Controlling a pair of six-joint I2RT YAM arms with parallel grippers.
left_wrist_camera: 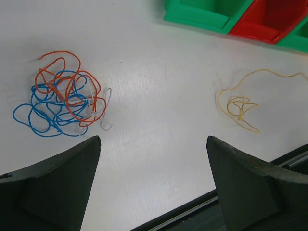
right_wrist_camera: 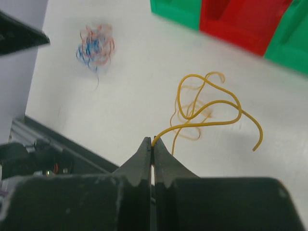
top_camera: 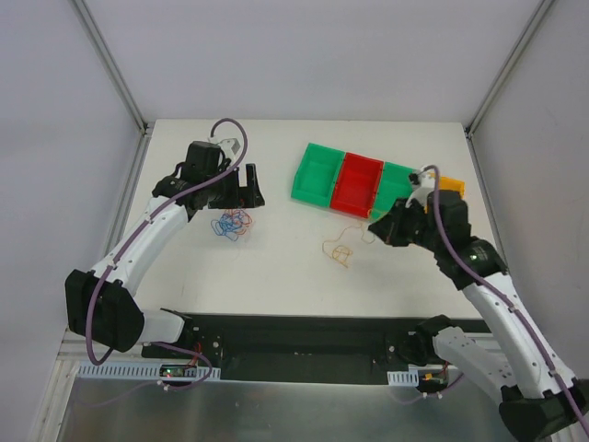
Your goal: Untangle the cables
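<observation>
A knot of thin blue and red cables [top_camera: 231,224] lies on the white table left of centre; it also shows in the left wrist view [left_wrist_camera: 60,100] and, blurred, in the right wrist view [right_wrist_camera: 95,47]. My left gripper [top_camera: 249,187] hovers well above and behind it, open and empty, jaws wide apart. A separate yellow cable [top_camera: 339,250] lies in loose loops at centre; it also shows in the left wrist view [left_wrist_camera: 239,105]. My right gripper [right_wrist_camera: 152,141] is shut on one end of the yellow cable [right_wrist_camera: 207,103], and its loops hang in front of the fingers.
A row of green [top_camera: 317,174] and red [top_camera: 361,185] bins stands at the back right of the table, just behind my right gripper [top_camera: 375,225]. The table's black front edge [top_camera: 294,324] runs close below both cables.
</observation>
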